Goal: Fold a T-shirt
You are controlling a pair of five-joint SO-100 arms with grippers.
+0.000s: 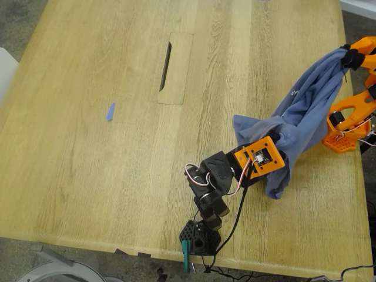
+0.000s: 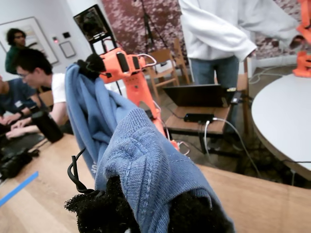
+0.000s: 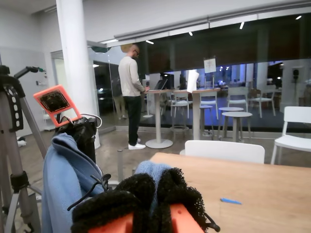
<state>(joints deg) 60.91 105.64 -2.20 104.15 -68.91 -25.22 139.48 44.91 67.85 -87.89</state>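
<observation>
While both arms hold cloth in the air, a pale oak worktop [image 1: 88, 176] fills the exterior view. Bare wood stretches across that view's left and middle.

A slate-blue T-shirt [image 1: 305, 111] hangs bunched and rope-like between the two arms, near the worktop's edge on the exterior view's right. Its upper end is raised at that view's upper right. From there it sags diagonally down toward the lower middle, and a loose tail droops onto the wood, or nearly so.

My first gripper [image 2: 146, 213] sits on the black arm with an orange camera plate, rising from the exterior view's near edge. Its black padded jaws are clamped on a fold of the T-shirt, which drapes over them.

My second gripper [image 3: 150, 199] belongs to the orange arm at the exterior view's right edge. Its foam-covered jaws are pressed together on the shirt's raised end, with blue cloth showing between the pads.

A long cable slot with a wooden flap [image 1: 175, 67] is cut into the worktop's far middle. A small blue tape scrap [image 1: 110, 111] lies alone, well apart, on the exterior view's left.

Pale lettering [image 1: 294, 94] shows on one fold of the shirt, too small and creased to read.
</observation>
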